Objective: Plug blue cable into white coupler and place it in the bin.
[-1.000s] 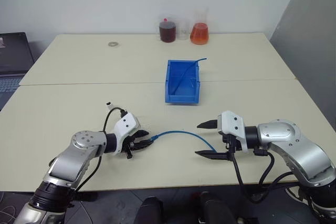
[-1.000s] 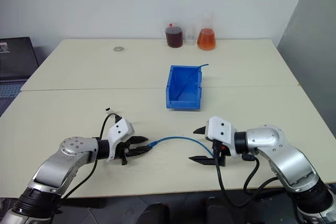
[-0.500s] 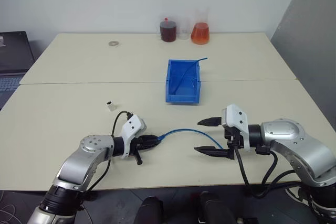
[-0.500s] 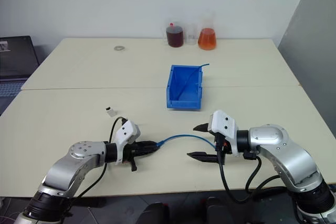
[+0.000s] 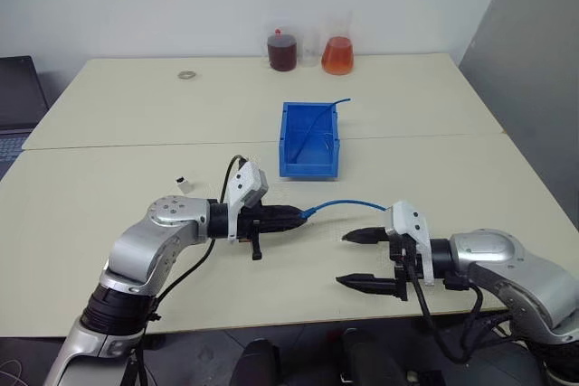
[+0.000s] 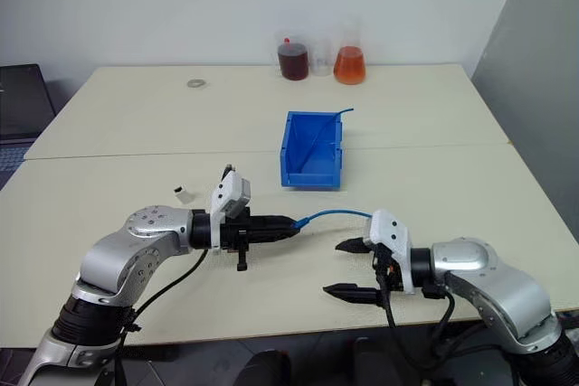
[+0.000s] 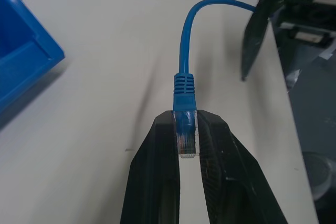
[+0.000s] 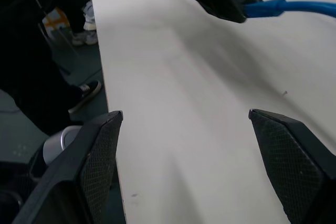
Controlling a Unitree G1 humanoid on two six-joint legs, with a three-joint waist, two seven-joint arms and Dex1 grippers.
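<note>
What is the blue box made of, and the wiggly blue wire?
The bin looks like hard, smooth plastic: stiff thin walls with a slight sheen. The blue cable seems rubbery plastic, since it bends in a curve, and its plug looks like clear hard plastic.

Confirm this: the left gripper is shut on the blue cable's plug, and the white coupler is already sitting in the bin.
Wrong about the white coupler: in the right eye view it sits on the table, beside the left arm, not in the bin. The left gripper is indeed shut on the blue cable by its plug.
</note>
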